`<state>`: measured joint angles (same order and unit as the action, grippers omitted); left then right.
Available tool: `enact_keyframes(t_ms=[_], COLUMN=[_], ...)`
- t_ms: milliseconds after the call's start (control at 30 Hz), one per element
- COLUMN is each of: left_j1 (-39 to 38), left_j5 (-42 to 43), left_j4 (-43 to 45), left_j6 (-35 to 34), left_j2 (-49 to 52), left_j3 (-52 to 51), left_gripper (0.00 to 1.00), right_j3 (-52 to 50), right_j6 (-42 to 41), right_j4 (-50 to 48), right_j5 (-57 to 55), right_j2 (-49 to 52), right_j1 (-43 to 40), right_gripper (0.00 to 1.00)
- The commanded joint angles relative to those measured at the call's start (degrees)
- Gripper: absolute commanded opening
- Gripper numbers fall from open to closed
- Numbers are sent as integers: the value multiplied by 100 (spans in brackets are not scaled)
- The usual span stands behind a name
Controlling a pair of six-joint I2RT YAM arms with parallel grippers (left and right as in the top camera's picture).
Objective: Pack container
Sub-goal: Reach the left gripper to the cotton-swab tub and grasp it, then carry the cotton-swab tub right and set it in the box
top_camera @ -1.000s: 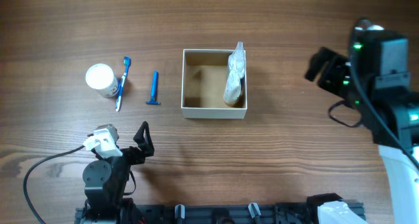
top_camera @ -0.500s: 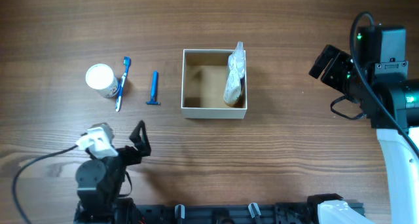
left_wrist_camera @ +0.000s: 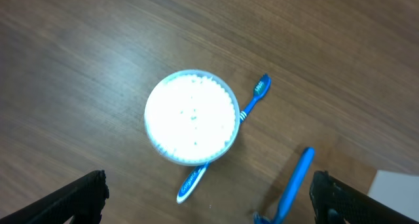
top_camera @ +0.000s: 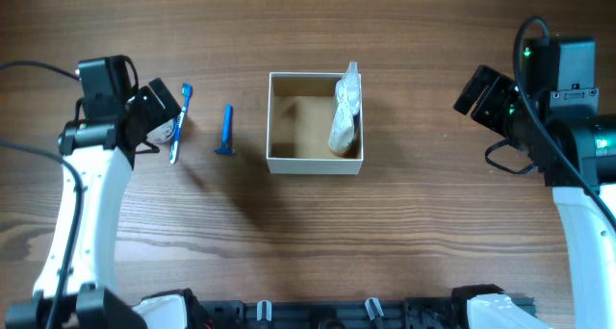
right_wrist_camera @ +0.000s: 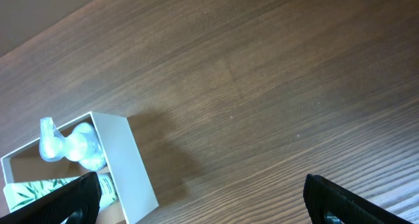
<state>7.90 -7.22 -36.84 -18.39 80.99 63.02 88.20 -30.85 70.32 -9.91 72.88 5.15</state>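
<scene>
The container [top_camera: 279,127], a white square box with a tan inside, stands mid-table. A clear plastic-wrapped item [top_camera: 345,113] lies against its right wall; the right wrist view shows the box wall [right_wrist_camera: 127,162], the wrapped item [right_wrist_camera: 72,142] and a green-and-white pack [right_wrist_camera: 46,188]. My left gripper [top_camera: 154,106] is open and empty above a white round tub [left_wrist_camera: 191,116]. A blue toothbrush [left_wrist_camera: 252,99] and a blue razor [left_wrist_camera: 296,181] lie just right of the tub. My right gripper [top_camera: 476,90] is open and empty, well right of the container.
The toothbrush [top_camera: 180,122] and razor [top_camera: 226,129] lie between the tub and the container's left wall. A corner of the container [left_wrist_camera: 399,185] shows in the left wrist view. The table is brown wood.
My left arm has swung from its low pose at the front edge to above the white tub. The right arm shifted slightly right, then held still.
</scene>
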Motion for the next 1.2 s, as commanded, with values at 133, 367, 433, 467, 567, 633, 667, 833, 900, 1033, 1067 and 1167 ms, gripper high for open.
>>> enact_keyframes(t_ms=[133,367,433,467,567,633,667,833,900,1033,1067,1167], left_j1=[109,278,278,278,278,278,278,188,4,-1110,-1534,-2579], left_j5=[-9,9,9,9,9,9,9,9,20,601,662,632], left_j4=[748,1019,1078,1106,1141,1141,1139,890,579,-162,-162,-131], left_j6=[343,450,472,472,474,476,476,498,496,494,494,490], left_j2=[1040,1801,1923,1985,2006,2006,2006,1694,1246,-17,-260,-481], left_j3=[118,118,118,118,118,118,118,166,391,863,863,863], left_gripper=[100,100,100,99,88,77,73,68,68,71,71,71], right_j3=[22,22,22,22,22,22,22,22,22,22,22,22], right_j6=[-72,-72,-70,-72,-70,-72,-72,-72,-72,-72,-72,-72], right_j4=[-2,-2,0,0,-2,-2,-2,0,0,0,0,0], right_j5=[-17,-17,-17,-17,-17,-17,-17,-17,-17,-17,-17,-17], right_j2=[22,22,22,22,22,22,22,22,22,22,22,22], right_j1=[-20,-20,-20,-20,-20,-20,-20,-20,-20,-20,-20,-20], right_gripper=[100,100,100,100,100,100,100,100,100,100,100,100])
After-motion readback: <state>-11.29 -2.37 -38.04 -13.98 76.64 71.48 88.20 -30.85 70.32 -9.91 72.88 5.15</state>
